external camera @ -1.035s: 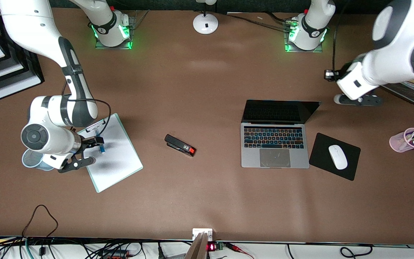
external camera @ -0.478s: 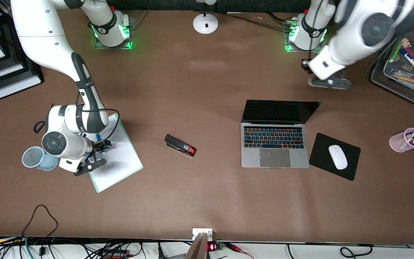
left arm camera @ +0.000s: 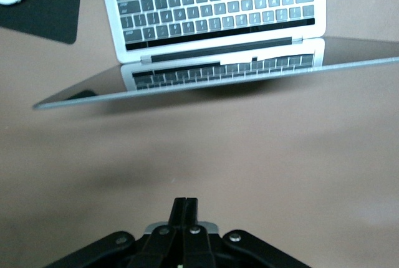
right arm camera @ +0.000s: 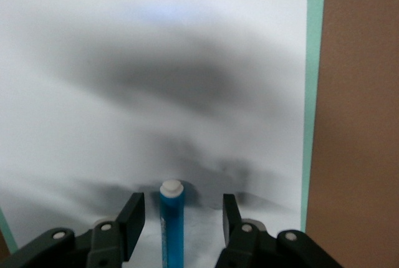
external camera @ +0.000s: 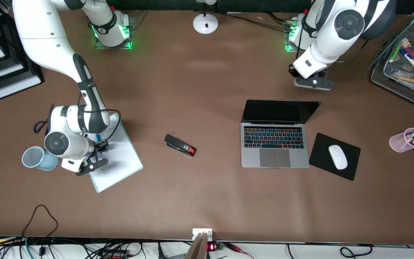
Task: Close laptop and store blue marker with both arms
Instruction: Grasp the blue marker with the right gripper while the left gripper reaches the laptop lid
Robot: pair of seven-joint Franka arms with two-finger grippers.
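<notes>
Front view: the left gripper (external camera: 313,82) has swung in from the left arm's end of the worktop (external camera: 207,201) and now hangs over bare surface just on the base side of the laptop (external camera: 275,135), whose dark screen still stands open. The right gripper (external camera: 97,153) has shifted slightly over the white clipboard (external camera: 120,158) beside the mesh cup (external camera: 38,159); the blue marker (external camera: 98,137) shows only as a sliver under the wrist.

Left wrist view: the left gripper (left arm camera: 185,209) has its fingers pressed together, empty, facing the lid's upper edge. This placement suits pushing the lid down.

Right wrist view: the right gripper (right arm camera: 181,209) is spread, its fingers flanking the marker (right arm camera: 171,224), which lies on the clipboard (right arm camera: 156,62), not yet clamped.
</notes>
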